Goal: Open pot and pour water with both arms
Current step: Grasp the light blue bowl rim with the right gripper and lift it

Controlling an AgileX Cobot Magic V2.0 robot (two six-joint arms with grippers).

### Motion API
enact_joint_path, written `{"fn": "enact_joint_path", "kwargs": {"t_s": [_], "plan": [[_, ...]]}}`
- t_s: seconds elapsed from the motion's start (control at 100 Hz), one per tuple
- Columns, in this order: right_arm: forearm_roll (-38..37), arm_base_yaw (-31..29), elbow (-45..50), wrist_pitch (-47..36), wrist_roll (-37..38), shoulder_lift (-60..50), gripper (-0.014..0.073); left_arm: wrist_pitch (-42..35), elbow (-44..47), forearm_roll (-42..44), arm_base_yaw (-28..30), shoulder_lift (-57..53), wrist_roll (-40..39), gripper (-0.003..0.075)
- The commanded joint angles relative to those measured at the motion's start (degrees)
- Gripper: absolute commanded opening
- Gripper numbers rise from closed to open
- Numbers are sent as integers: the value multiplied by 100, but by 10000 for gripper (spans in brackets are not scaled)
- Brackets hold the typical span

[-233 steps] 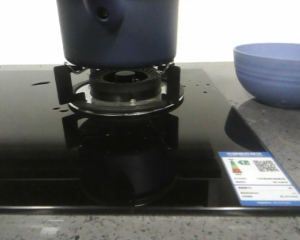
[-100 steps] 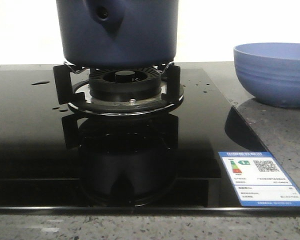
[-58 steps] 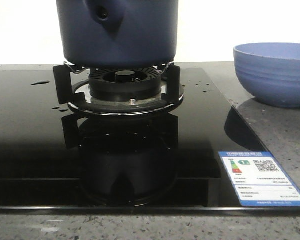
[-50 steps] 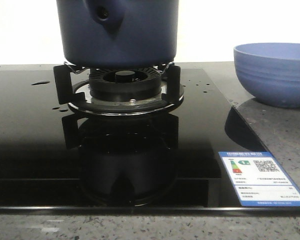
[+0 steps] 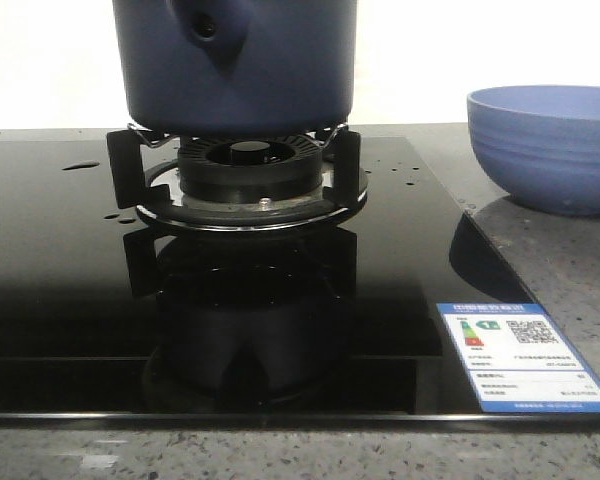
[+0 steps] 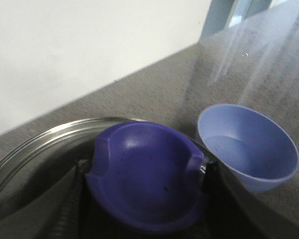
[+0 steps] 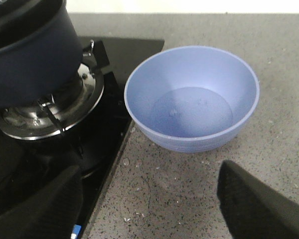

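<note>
The dark navy pot (image 5: 235, 70) stands on the gas burner (image 5: 245, 165), its handle socket (image 5: 208, 25) facing me; its top is cut off in the front view. It also shows in the right wrist view (image 7: 30, 59). My left gripper (image 6: 139, 191) is over the pot, its fingers (image 6: 70, 199) closed against both sides of the blue lid knob (image 6: 144, 169); the lid's steel rim (image 6: 40, 144) curves around it. My right gripper (image 7: 149, 199) is open and empty above the counter, near the light-blue bowl (image 7: 192, 99). Water droplets (image 5: 80, 166) lie on the cooktop.
The ribbed light-blue bowl (image 5: 545, 150) sits on the grey speckled counter right of the black glass cooktop (image 5: 60, 260). An energy label (image 5: 520, 355) is stuck at the cooktop's front right corner. Small droplets (image 7: 124, 162) lie on the counter by the cooktop edge.
</note>
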Motion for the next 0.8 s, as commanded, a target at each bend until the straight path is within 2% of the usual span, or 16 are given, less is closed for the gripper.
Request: {"fn": "enact_joint_path", "kwargs": {"t_s": [0.0, 0.2, 0.34, 0.48, 0.7, 0.79], "plan": [[19, 14, -370, -236, 39, 345, 506, -61, -322, -378, 174, -400, 8, 337], [-513, 14, -1186, -132, 761, 1290, 506, -18, -320, -378, 709, -643, 8, 337], [-1289, 4, -1905, 296, 1362, 2147, 506, 82, -320, -378, 1101, -778, 8, 337], [-1820, 4, -2542, 780, 1608, 3074, 505, 119, -320, -378, 1430, -898, 8, 337], [-1937, 4, -3120, 1135, 1728, 4355, 504, 119, -320, -378, 1721, -1016, 8, 337], [-1951, 4, -3207, 1135, 1750, 4688, 474, 119, -320, -378, 1749, -1016, 8, 337]]}}
